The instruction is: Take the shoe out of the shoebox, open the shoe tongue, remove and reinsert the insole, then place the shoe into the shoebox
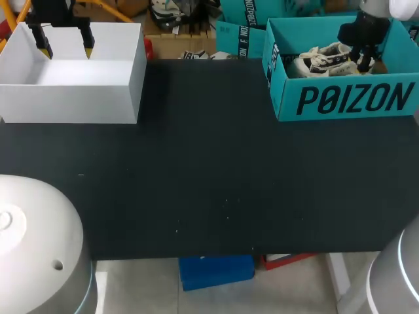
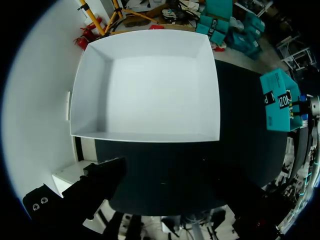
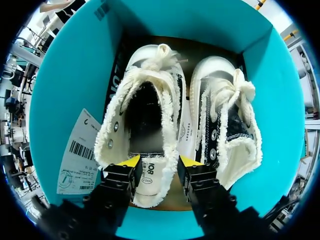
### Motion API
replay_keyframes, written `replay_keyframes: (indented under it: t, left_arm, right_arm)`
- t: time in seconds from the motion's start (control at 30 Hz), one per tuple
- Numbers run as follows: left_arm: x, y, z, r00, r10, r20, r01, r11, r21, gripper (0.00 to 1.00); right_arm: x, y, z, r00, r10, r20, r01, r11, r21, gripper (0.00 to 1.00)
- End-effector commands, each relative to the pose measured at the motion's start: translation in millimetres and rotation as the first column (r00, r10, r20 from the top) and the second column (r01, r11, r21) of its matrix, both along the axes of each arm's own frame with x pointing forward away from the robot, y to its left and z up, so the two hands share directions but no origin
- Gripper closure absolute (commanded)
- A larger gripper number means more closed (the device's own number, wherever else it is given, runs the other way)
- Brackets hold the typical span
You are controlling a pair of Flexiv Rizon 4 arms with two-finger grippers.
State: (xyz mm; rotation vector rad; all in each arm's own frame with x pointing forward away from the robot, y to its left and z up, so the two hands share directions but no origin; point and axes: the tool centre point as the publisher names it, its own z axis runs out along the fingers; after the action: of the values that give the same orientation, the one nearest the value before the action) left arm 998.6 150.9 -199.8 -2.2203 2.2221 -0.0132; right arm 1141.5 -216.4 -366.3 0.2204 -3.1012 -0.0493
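A teal shoebox (image 1: 340, 98) stands at the table's far right with a pair of cream and black canvas shoes (image 1: 321, 59) inside. My right gripper (image 1: 365, 64) reaches down into it. In the right wrist view the gripper (image 3: 160, 162) has its yellow tips pressed on both sides of the frayed heel of one shoe (image 3: 150, 115). The second shoe (image 3: 227, 125) lies beside it, against the box wall (image 3: 75, 90). My left gripper (image 1: 65, 47) hangs open over the far-left white box, holding nothing.
An empty white open box (image 1: 72, 98) sits at the far left of the black table (image 1: 209, 183), seen from above in the left wrist view (image 2: 150, 85). A paper label (image 3: 77, 155) is stuck on the shoebox's inner wall.
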Motion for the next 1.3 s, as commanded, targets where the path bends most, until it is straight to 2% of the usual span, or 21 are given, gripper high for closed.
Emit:
replay_keyframes:
  t: [0.03, 0.53, 0.67, 0.73, 0.87, 1.1, 1.3]
  left_arm:
    - [-0.7, -0.2, 0.3, 1.0, 0.001, 0.0, -0.001, 1.0, 0.001, 0.0]
    - [-0.7, -0.2, 0.3, 1.0, 0.001, 0.0, -0.001, 1.0, 0.001, 0.0]
    - [-0.7, -0.2, 0.3, 1.0, 0.001, 0.0, -0.001, 1.0, 0.001, 0.0]
    - [-0.7, -0.2, 0.3, 1.0, 0.001, 0.0, -0.001, 1.0, 0.001, 0.0]
    - [-0.7, -0.2, 0.3, 1.0, 0.001, 0.0, -0.001, 1.0, 0.001, 0.0]
    - [-0.7, -0.2, 0.3, 1.0, 0.001, 0.0, -0.001, 1.0, 0.001, 0.0]
    - [-0.7, -0.2, 0.3, 1.0, 0.001, 0.0, -0.001, 1.0, 0.001, 0.0]
  right_arm:
    - [10.2, -2.7, -3.0, 1.0, 0.008, -0.018, -0.008, 1.0, -0.005, 0.58]
    - [9.8, 11.1, -21.5, 0.997, 0.062, -0.043, -0.062, 0.998, 0.006, 0.63]
    - [8.3, 15.8, -24.6, 0.996, 0.07, -0.047, -0.069, 0.998, 0.015, 0.68]
    - [7.9, 16.3, -26.5, 0.996, 0.07, -0.049, -0.07, 0.997, 0.017, 0.74]
    - [5.6, 17.9, -30.2, 0.996, 0.068, -0.055, -0.067, 0.998, 0.02, 1.0]
    - [-1.6, 20.8, -34.0, 0.996, 0.068, -0.064, -0.066, 0.997, 0.025, 1.0]
    - [-4.9, 14.5, -11.9, 0.997, 0.035, -0.065, -0.033, 0.999, 0.03, 1.0]
